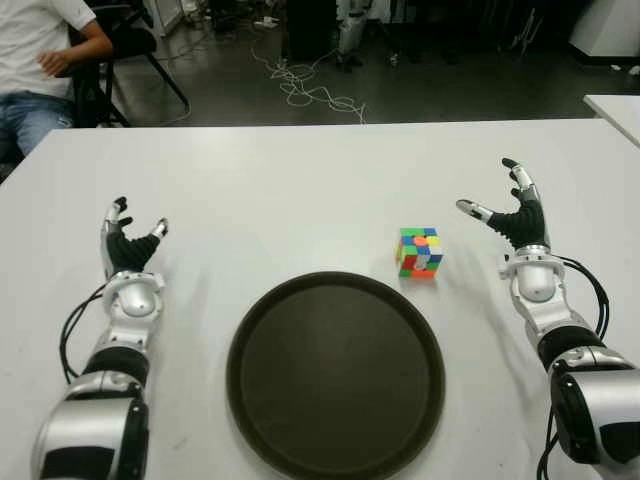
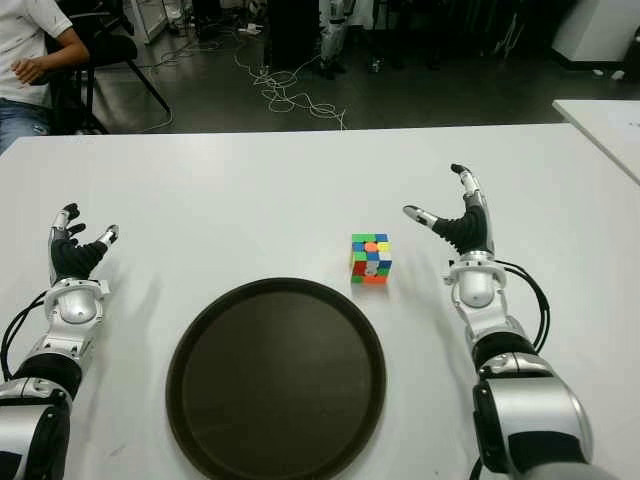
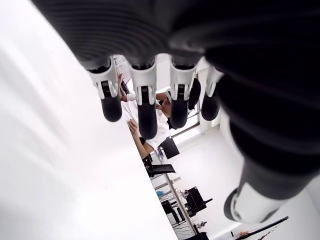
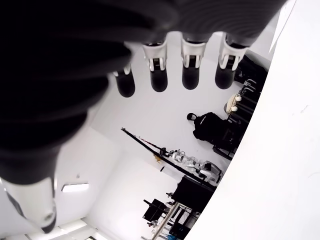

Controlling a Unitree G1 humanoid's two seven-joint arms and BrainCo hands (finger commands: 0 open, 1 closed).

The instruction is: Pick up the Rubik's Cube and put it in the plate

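A multicoloured Rubik's Cube [image 1: 419,252] sits on the white table [image 1: 300,180], just beyond the far right rim of a round dark brown plate [image 1: 335,372]. My right hand [image 1: 507,212] stands to the right of the cube, a short gap away, with its fingers spread and nothing in it. Its fingertips [image 4: 159,80] show bare in the right wrist view. My left hand [image 1: 130,240] is at the table's left side, well left of the plate, open and holding nothing. Nothing lies in the plate.
A person in a white shirt [image 1: 45,45] sits beyond the table's far left corner. Cables [image 1: 310,85] lie on the dark floor behind the table. Another white table edge [image 1: 615,110] shows at the far right.
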